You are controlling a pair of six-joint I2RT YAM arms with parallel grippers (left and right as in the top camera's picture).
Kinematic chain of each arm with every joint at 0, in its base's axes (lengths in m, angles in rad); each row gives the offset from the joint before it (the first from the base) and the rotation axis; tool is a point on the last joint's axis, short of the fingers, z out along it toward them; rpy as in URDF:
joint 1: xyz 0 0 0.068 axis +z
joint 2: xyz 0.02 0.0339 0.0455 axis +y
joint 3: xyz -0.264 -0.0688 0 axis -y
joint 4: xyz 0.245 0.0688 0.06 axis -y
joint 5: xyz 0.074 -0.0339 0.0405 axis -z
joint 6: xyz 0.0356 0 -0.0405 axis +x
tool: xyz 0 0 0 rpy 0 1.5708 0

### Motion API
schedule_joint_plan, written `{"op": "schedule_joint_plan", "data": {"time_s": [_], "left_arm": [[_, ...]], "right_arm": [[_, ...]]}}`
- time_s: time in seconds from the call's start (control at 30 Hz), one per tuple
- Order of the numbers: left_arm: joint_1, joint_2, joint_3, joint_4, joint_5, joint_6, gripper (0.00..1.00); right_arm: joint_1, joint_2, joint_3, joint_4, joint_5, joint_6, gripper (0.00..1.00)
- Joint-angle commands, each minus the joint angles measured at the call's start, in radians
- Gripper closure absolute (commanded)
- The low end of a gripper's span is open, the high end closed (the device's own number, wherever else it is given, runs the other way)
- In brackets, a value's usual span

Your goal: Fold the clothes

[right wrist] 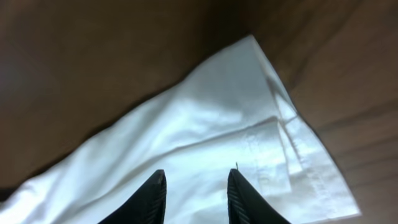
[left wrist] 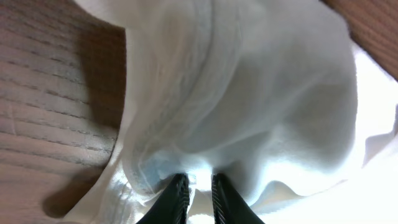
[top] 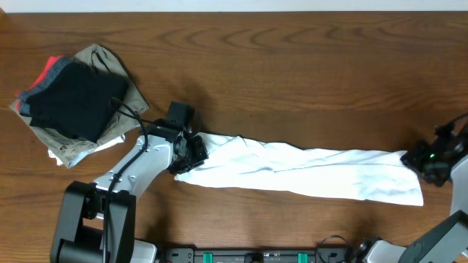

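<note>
left tool [left wrist: 198, 180] is pinching one end of the white garment [top: 307, 172] | right tool [right wrist: 196, 180] is standing part-open over the other end

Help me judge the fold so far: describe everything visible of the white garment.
The white garment is thin, wrinkled fabric, bunched into a long band lying across the wooden table, narrow at its left end, wider at the right, where a stitched hem shows. The left gripper pinches its left end; the right gripper is open over its right end.
</note>
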Motion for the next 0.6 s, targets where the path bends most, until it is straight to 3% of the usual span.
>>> {"op": "schedule_joint_plan", "data": {"time_s": [0.0,0.57], "left_arm": [[0.005,0.007,-0.004,-0.004,0.012,0.010,0.76],[0.005,0.008,-0.004,0.076,-0.021,0.010,0.75]], "right_arm": [[0.007,0.012,-0.079,0.054,0.019,0.069,0.69],[0.007,0.051,-0.285,0.334,0.019,0.111,0.72]]}}
